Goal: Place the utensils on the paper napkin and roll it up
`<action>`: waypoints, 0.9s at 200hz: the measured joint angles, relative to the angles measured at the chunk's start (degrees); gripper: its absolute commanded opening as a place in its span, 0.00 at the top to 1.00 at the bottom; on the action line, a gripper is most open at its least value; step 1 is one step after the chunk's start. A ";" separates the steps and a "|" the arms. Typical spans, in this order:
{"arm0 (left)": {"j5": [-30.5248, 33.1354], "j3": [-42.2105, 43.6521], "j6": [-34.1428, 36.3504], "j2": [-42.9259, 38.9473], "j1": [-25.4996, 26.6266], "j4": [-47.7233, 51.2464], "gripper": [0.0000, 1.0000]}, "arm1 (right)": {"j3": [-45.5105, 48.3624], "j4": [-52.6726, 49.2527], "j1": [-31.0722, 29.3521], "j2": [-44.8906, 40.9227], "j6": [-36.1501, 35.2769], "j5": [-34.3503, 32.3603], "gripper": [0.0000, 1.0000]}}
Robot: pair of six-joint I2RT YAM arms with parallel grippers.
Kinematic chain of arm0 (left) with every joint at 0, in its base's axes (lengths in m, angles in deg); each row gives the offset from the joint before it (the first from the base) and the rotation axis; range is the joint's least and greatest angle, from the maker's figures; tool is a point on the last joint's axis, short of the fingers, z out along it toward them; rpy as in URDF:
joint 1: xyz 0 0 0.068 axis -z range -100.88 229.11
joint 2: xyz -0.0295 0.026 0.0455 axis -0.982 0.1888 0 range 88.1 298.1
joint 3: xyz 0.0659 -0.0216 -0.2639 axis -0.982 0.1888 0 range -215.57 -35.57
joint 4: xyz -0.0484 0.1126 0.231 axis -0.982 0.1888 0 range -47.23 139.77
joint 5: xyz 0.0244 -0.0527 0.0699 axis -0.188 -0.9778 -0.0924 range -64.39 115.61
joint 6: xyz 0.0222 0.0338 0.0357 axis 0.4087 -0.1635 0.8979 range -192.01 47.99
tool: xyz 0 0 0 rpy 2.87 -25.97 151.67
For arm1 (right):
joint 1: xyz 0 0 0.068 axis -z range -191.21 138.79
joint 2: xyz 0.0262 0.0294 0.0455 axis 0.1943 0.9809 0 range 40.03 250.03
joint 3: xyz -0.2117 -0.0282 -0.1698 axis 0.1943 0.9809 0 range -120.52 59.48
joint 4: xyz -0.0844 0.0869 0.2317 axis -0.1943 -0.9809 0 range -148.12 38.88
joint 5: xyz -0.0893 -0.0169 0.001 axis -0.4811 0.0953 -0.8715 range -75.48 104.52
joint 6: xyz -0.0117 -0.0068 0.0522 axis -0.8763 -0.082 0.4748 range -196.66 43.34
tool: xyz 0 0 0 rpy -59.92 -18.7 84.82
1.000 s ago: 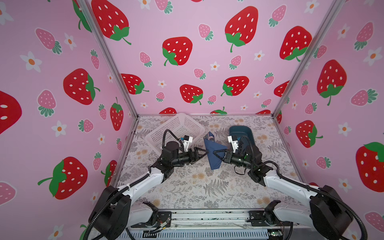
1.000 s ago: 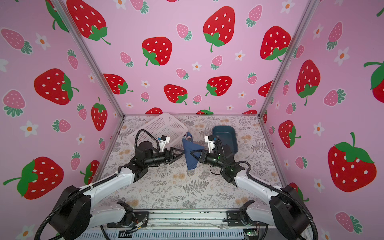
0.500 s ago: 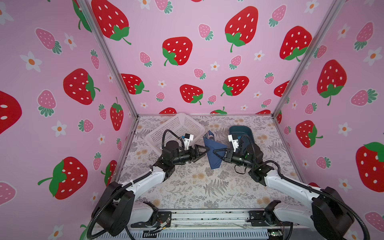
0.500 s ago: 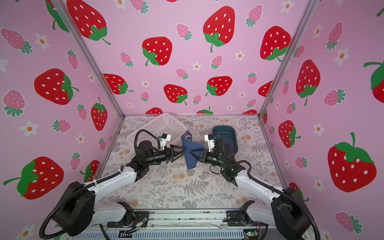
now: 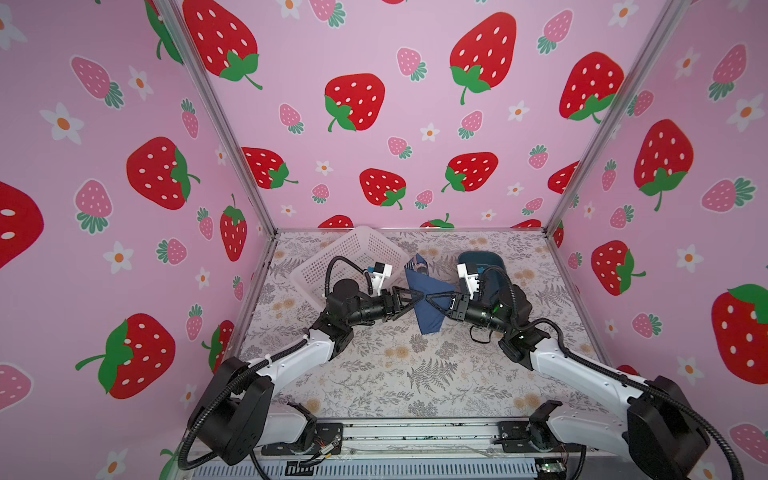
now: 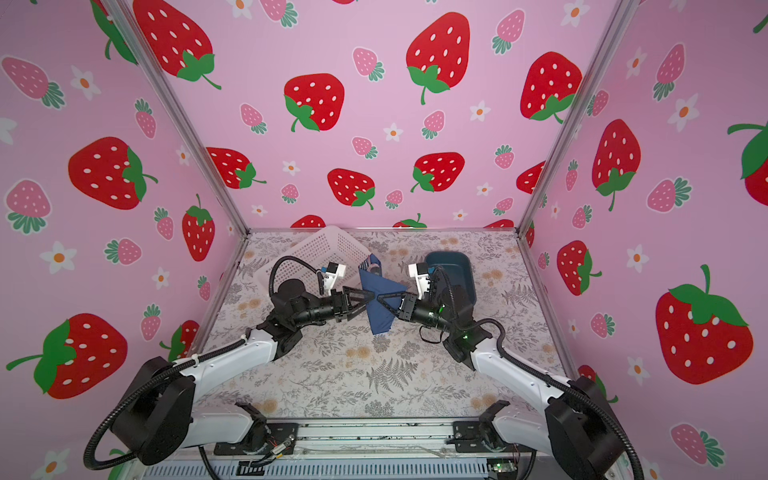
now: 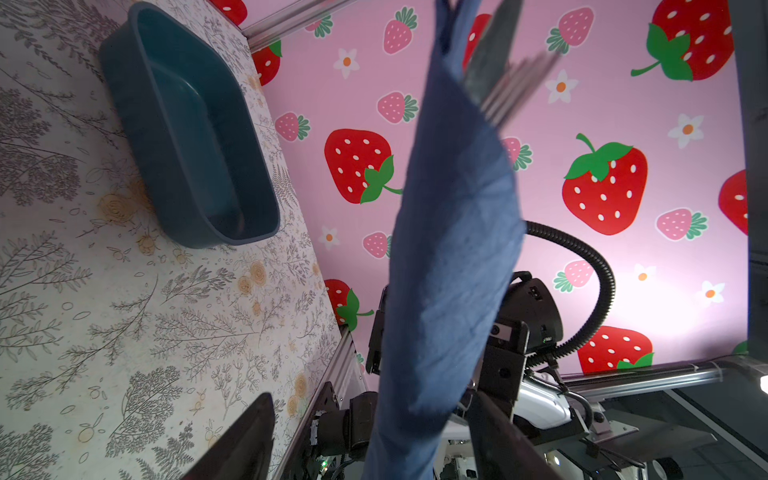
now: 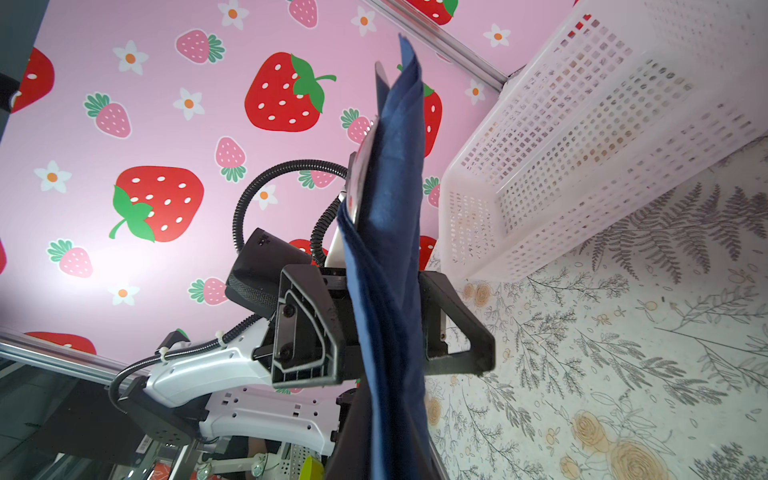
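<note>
The dark blue paper napkin (image 5: 428,301) (image 6: 380,303) hangs upright above the table in both top views, wrapped round the utensils. Blurred fork tines (image 7: 515,91) and another metal piece stick out of its upper end; the rest of the utensils is hidden inside. My right gripper (image 5: 430,298) (image 8: 390,424) is shut on the napkin roll (image 8: 386,249) from the right. From the left, my left gripper (image 5: 417,296) (image 7: 372,399) is open, with its fingers (image 8: 307,328) astride the roll (image 7: 449,249). One finger is at the paper and the other stands clear of it.
A white mesh basket (image 5: 353,262) (image 8: 582,145) stands at the back left, close behind the left arm. A teal plastic tray (image 5: 486,266) (image 7: 187,133) sits at the back right behind the right wrist. The floral table surface (image 5: 415,374) stretches in front.
My left gripper has edged right toward the napkin roll and its jaws have narrowed round it. The right gripper and the roll have shifted slightly up in the top views.
</note>
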 measured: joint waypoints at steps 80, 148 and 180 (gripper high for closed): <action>-1.03 -1.60 -2.99 1.62 0.52 -7.08 0.50 | 0.00 2.82 0.00 0.09 1.95 1.90 0.93; -1.97 -2.45 -4.28 1.62 1.20 -9.31 0.57 | 0.00 6.29 0.00 0.31 3.87 3.32 0.93; -2.21 -2.47 -4.48 1.62 1.44 -9.62 0.63 | 0.00 6.43 0.00 0.33 4.33 3.43 0.92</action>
